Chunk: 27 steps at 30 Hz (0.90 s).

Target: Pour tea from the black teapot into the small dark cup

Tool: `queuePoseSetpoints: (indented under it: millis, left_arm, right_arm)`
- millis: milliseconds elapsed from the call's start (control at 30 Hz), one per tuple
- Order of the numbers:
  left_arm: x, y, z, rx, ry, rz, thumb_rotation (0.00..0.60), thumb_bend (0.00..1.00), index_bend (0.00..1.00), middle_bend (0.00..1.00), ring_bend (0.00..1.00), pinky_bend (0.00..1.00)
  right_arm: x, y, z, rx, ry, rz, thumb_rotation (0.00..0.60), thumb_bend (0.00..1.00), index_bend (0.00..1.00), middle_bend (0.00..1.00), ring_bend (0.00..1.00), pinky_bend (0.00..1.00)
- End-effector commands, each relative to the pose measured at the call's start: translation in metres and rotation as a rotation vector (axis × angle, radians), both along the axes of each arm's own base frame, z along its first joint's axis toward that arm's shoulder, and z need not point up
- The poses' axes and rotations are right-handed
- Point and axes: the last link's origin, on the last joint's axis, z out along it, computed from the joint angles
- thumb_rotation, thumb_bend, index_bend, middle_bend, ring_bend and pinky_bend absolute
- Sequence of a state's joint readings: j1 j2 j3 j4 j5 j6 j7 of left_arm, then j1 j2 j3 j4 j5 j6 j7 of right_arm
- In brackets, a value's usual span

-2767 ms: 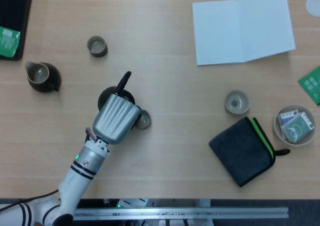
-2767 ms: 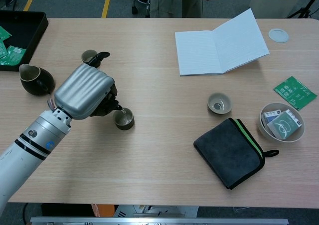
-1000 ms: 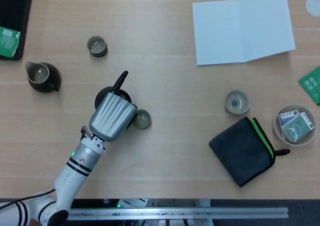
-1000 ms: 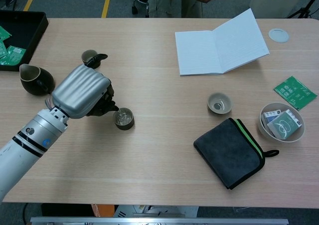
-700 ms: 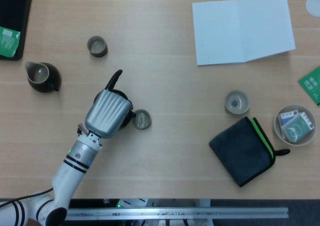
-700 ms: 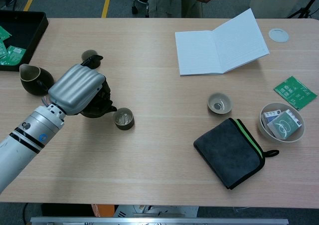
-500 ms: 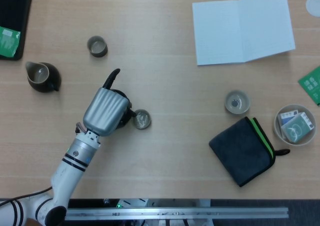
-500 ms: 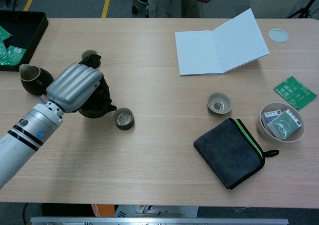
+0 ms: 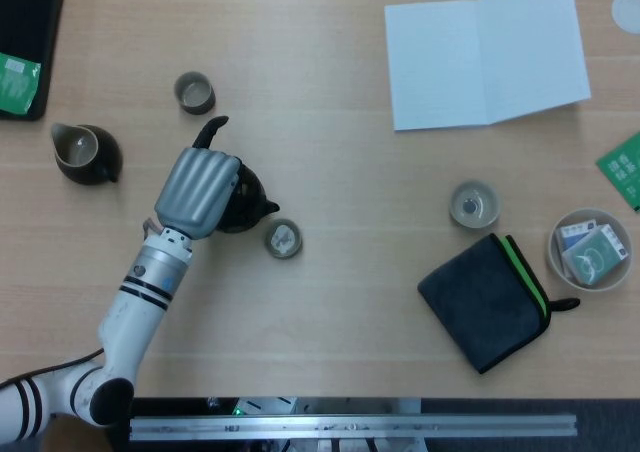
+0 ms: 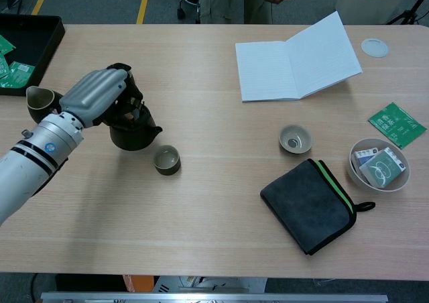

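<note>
The black teapot [image 9: 247,200] [image 10: 136,135] stands about upright, left of the small dark cup [image 9: 283,239] [image 10: 166,159], with its spout pointing toward the cup. My left hand [image 9: 197,192] [image 10: 94,96] covers the pot's left side and grips its handle [image 9: 210,128], which sticks out past the fingers. A narrow strip of table shows between the pot and the cup. The cup's inside glints as if wet. Whether the pot's base touches the table I cannot tell. My right hand is in neither view.
A dark pitcher [image 9: 85,154] and a second dark cup [image 9: 194,92] sit left and behind the hand. A black tray [image 10: 27,38] is far left. An open notebook [image 9: 485,52], pale cup [image 9: 472,204], grey cloth [image 9: 485,302] and bowl of packets [image 9: 590,249] lie right.
The teapot has tipped back from over the cup to upright. My left hand has carried it left and away from the cup, which stayed in place.
</note>
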<state>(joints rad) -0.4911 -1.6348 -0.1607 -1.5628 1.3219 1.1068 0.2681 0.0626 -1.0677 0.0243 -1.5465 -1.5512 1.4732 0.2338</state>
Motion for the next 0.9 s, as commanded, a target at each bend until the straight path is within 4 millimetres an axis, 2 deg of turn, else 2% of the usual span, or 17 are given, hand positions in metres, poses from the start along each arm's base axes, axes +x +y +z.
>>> queuePoseSetpoints:
  millis: [33, 500, 900]
  left_arm:
    - [-0.003, 0.009, 0.001, 0.0, -0.019, 0.023, 0.6, 0.34, 0.92, 0.94, 0.75, 0.1]
    - [-0.03, 0.031, -0.009, -0.026, -0.036, 0.14, 0.6, 0.34, 0.89, 0.91, 0.72, 0.1]
    - [-0.042, 0.037, -0.013, -0.053, -0.043, 0.213, 0.594, 0.34, 0.85, 0.86, 0.68, 0.1]
  right_arm:
    - [0.0, 0.0, 0.0, 0.001, 0.0, -0.003, 0.6, 0.01, 0.32, 0.37, 0.25, 0.18]
    - [-0.002, -0.002, -0.001, 0.002, -0.001, -0.01, 0.6, 0.01, 0.32, 0.37, 0.25, 0.18]
    - [-0.003, -0.002, -0.002, 0.004, -0.002, -0.012, 0.6, 0.01, 0.32, 0.37, 0.25, 0.18]
